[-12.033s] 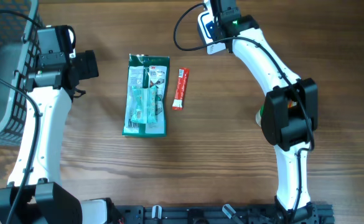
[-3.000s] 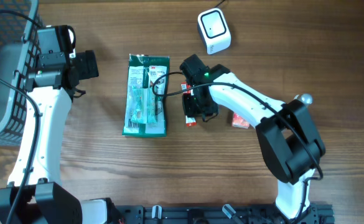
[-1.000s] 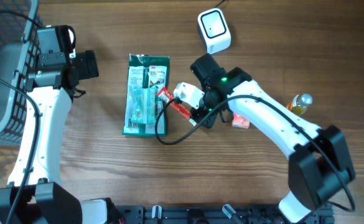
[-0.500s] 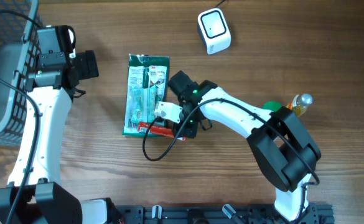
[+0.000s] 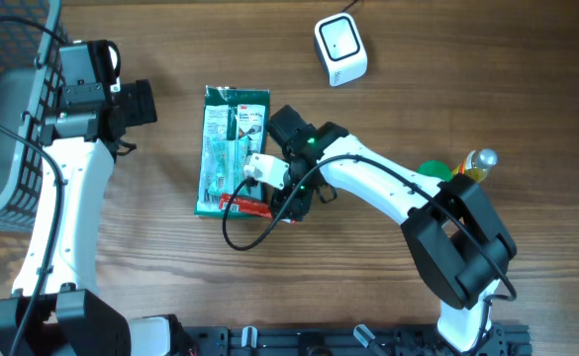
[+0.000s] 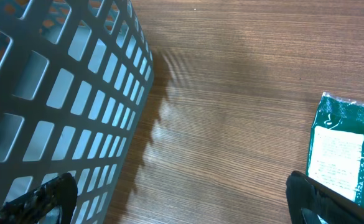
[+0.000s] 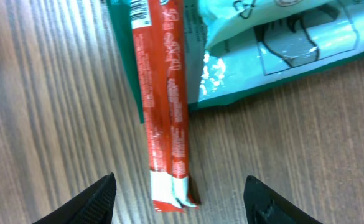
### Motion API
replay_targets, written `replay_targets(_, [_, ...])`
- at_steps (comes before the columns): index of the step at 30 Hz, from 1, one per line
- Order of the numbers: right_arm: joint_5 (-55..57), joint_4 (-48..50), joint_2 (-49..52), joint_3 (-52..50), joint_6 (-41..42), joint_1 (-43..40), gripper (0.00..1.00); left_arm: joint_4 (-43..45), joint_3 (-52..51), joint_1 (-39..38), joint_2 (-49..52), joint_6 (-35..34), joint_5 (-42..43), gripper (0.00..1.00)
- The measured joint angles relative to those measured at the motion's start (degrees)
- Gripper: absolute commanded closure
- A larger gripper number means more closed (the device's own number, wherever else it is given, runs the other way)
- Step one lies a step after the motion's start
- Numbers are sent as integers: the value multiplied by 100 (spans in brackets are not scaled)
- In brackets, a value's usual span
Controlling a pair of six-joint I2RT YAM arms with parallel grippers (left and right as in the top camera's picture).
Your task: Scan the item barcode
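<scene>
While the right gripper (image 5: 287, 205) hangs over it, the red stick packet (image 5: 244, 205) lies flat on the table (image 5: 170, 282), not held. It lies crosswise over the bottom edge of the green packet (image 5: 232, 148): one end overlaps the packet, the other sits on bare wood.

Right wrist view: the stick (image 7: 163, 106) runs lengthwise between the fingers (image 7: 101, 199), which stand apart on either side and don't touch it. A barcode shows face-up at its far end. The near end has a white seal and rests on the wood.

The white scanner (image 5: 340, 47) is at the far side of the table with its cable attached, well apart from the stick.

The left gripper (image 5: 145, 102) is parked near the grey basket (image 5: 2, 109), jaws spread wide with nothing between them. In the left wrist view its fingertips (image 6: 45, 196) frame bare wood, with the basket wall (image 6: 57, 93) to one side and a corner of the green packet (image 6: 346, 155) to the other. I can't tell what is in the basket.

A green object (image 5: 430, 170) and a small silver-capped bottle (image 5: 477, 161) sit beside the right arm, partly hidden by it. The surface is brown wood grain, with a black rail (image 5: 348, 341) along the near edge.
</scene>
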Motion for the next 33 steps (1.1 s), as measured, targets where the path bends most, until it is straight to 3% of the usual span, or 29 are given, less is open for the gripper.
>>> replay_targets(8, [374,229,0,-254,153,-17,54,-2,0,0,0,0,0,0])
replay_targets(13, [422,234,0,-256,328,-22,59,0,0,0,0,0,0,0])
replay_targets(33, [76,133,4,-256,522,-22,54,-2,0,0,0,0,0,0])
